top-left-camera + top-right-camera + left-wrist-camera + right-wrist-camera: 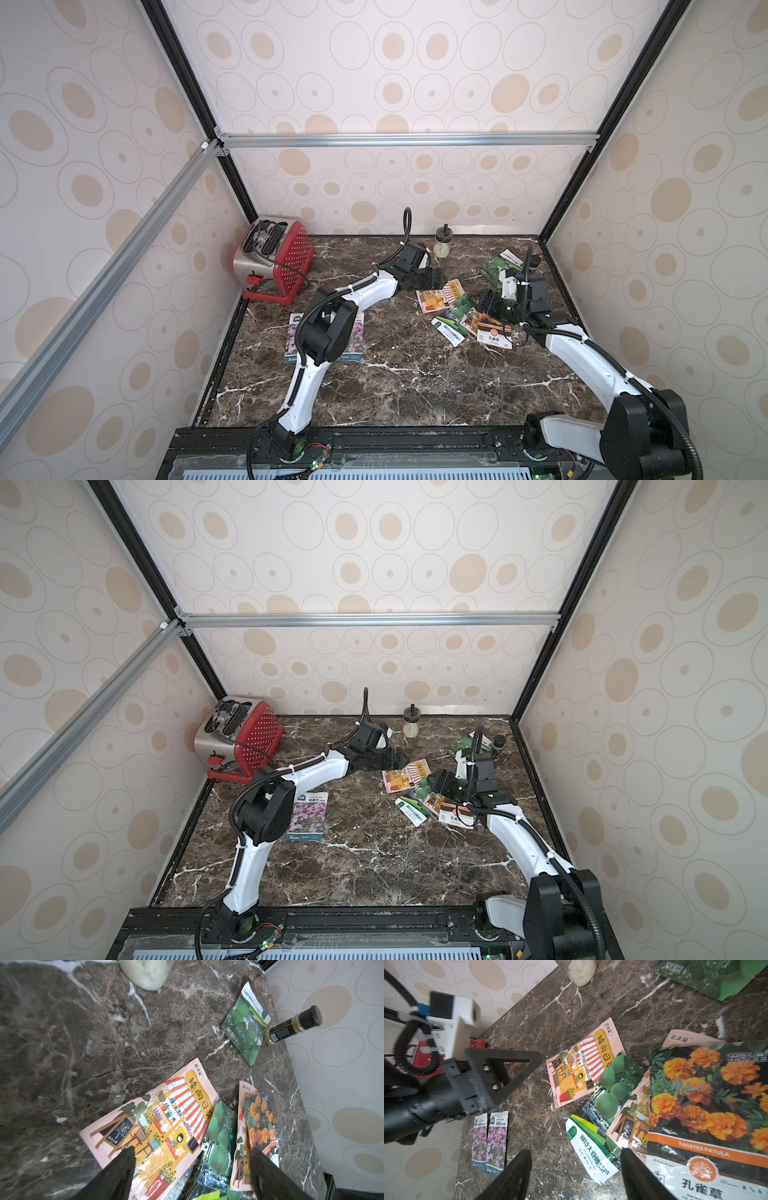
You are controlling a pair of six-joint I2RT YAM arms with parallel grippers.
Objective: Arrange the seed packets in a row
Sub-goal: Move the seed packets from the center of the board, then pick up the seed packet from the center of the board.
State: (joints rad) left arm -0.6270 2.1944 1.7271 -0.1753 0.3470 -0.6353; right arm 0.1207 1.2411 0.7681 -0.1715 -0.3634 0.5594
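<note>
Several seed packets lie on the marble. Two purple-flower packets (490,1140) sit side by side at the left, partly behind my left arm in a top view (309,816). A pink shopfront packet (158,1126) lies mid-table, its edge under a green gourd packet (591,1126). Beside them, an orange marigold packet (706,1105) covers a second shopfront packet (243,1126). Another green packet (245,1028) lies at the back right. My left gripper (193,1159) hangs open over the shopfront packet's near end. The right gripper (575,1157) is open above bare marble and the gourd packet's white end.
A red toaster (274,257) stands in the back left corner. A small glass jar (442,245) sits by the back wall. A black-capped bottle (291,1026) stands by the back green packet by the right wall. Walls close three sides.
</note>
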